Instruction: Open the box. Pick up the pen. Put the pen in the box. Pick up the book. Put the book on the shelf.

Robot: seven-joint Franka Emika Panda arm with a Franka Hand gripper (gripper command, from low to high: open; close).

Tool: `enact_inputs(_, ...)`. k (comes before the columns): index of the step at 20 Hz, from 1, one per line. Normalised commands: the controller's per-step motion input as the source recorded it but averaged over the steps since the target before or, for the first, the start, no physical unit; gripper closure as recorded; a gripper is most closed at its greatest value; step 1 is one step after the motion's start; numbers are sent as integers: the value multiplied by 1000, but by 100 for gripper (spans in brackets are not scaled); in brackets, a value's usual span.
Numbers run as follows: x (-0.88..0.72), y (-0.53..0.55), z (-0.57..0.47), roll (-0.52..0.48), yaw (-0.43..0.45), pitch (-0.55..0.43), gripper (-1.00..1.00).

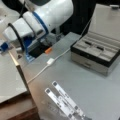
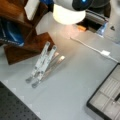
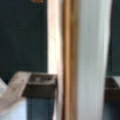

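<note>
Already the box (image 1: 96,53) stood open at a front view's right, lid raised, with dark slim items lying in its beige compartments; one was probably the pen, though that could not be told for sure. At the shelf (image 2: 23,27) in a front view's upper left, a white slab, seemingly the book (image 2: 31,8), rested by its top. Close up, the wrist view showed a tall white panel (image 3: 93,60) against a wooden edge (image 3: 67,60). By that, the placing of the book looked to be in hand. The gripper was seemingly on the book, though its opening could not be told; a placement would call for the book settling stably.
</note>
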Motion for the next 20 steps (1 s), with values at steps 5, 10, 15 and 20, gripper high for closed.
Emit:
enact_inputs(5, -126, -123, -12, -24, 191, -49, -100)
enact_inputs(10, -101, -1, 19, 27, 113, -21, -100)
enact_inputs(15, -62, 237, 36, 124, -26, -14, -100)
enact_inputs(20, 41, 461, 53, 193, -168, -20, -100)
